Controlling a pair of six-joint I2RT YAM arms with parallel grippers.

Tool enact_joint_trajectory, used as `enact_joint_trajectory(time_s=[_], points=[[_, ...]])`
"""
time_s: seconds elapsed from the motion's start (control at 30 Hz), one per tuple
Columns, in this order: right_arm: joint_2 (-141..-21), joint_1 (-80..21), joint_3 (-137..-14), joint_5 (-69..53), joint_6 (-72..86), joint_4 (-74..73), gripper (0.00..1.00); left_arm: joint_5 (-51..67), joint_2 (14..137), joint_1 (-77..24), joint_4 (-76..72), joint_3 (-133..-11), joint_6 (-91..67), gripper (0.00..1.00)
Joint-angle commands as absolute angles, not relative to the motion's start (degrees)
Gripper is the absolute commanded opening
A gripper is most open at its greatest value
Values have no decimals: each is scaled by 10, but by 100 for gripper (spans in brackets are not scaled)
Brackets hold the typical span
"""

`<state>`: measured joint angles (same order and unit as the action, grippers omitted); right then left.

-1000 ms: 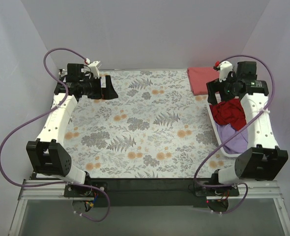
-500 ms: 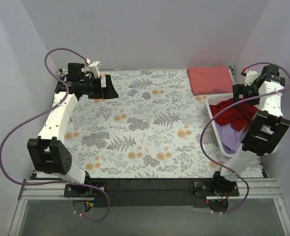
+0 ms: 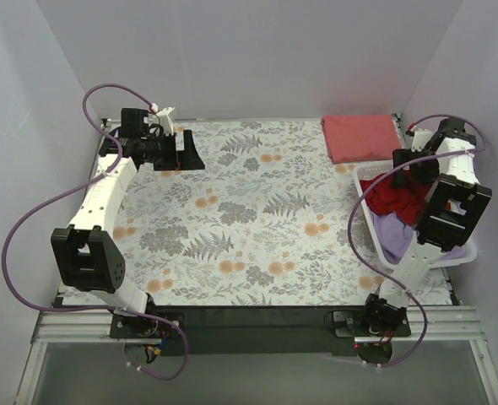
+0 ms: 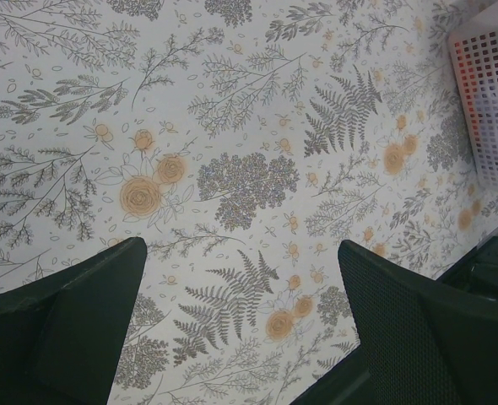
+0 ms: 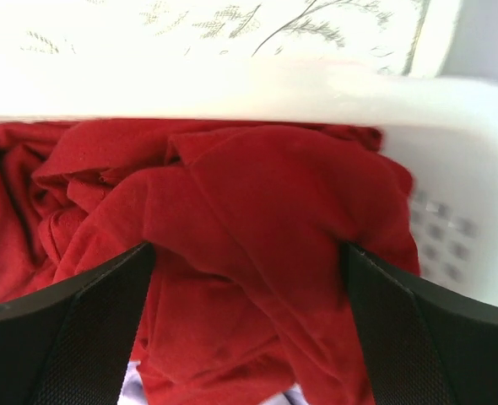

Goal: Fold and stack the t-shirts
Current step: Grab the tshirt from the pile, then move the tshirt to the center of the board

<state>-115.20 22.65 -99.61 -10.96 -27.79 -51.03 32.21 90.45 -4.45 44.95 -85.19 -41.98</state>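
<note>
Floral-printed cloth (image 3: 257,211): spread flat over the table, between the 2 arms.
White lattice basket (image 3: 370,175): on the cloth at the right edge, just in front of the folded shirt.
Pinkish-red t-shirt (image 3: 363,137): folded flat at the far right corner, outside the basket.
Crimson t-shirt (image 3: 392,196): crumpled in the far half of the basket, lying on top of the lavender one.
Lavender t-shirt (image 3: 398,238): crumpled in the near half of the basket.
Left gripper (image 4: 240,245): held above bare cloth at the far left; fingers spread wide, nothing between them.
Right gripper (image 5: 247,253): directly over the crimson t-shirt inside the basket; fingers spread wide, 1 on each side of the bunched fabric, not closed on it.
</note>
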Motion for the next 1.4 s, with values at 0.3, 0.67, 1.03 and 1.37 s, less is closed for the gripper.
enact_joint_trajectory(time_s=[0.3, 0.67, 1.03, 1.37], points=[[-1065, 214, -932, -157, -279, -525, 1, 343, 889, -41, 449, -880, -424, 98], [-950, 195, -1136, -268, -291, -606, 1, 322, 871, -38, 447, -896, -446, 98], [-903, 16, -1297, -390, -211, -501, 1, 367, 882, 62, 429, -950, -519, 97], [-869, -219, -1230, -371, -122, -198, 1, 399, 879, 129, 410, -966, -547, 96]])
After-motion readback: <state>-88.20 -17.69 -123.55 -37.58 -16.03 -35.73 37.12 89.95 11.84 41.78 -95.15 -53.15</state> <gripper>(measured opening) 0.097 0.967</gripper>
